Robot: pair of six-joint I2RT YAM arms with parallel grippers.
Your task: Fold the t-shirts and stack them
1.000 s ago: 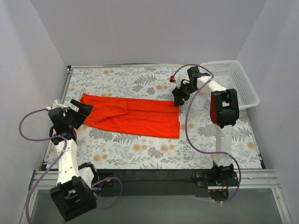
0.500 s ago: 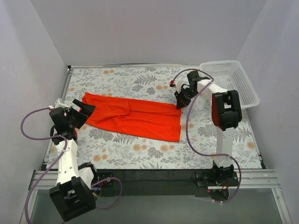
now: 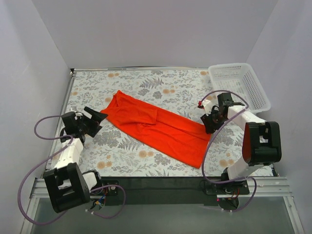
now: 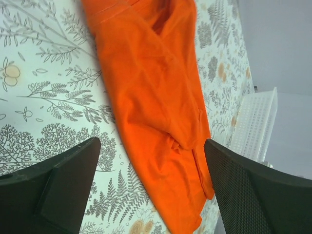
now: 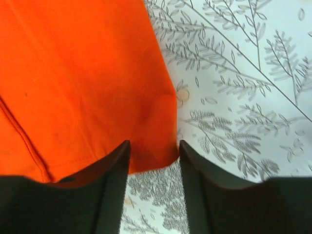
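T-shirt (image 3: 156, 127): laid diagonally on the bench (image 3: 126, 158), from 10 to 4 o'clock.
Left gripper (image 3: 99, 121): spread wide, empty.
Right gripper (image 3: 208, 124): set astride the hem corner; whether it is clamped cannot be told.
Advice: wrinkles are best smoothed before folding.

A white mesh basket (image 3: 229, 65) sits at the far right corner of the floral-patterned table (image 3: 146, 83).

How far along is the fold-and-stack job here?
Done: the t-shirt looks folded lengthwise into a strip on the table. In hand: right claw straddles its corner, jaws slightly apart; left claw open, off the cloth. Left: crosswise folds and stacking; only one shirt shows.
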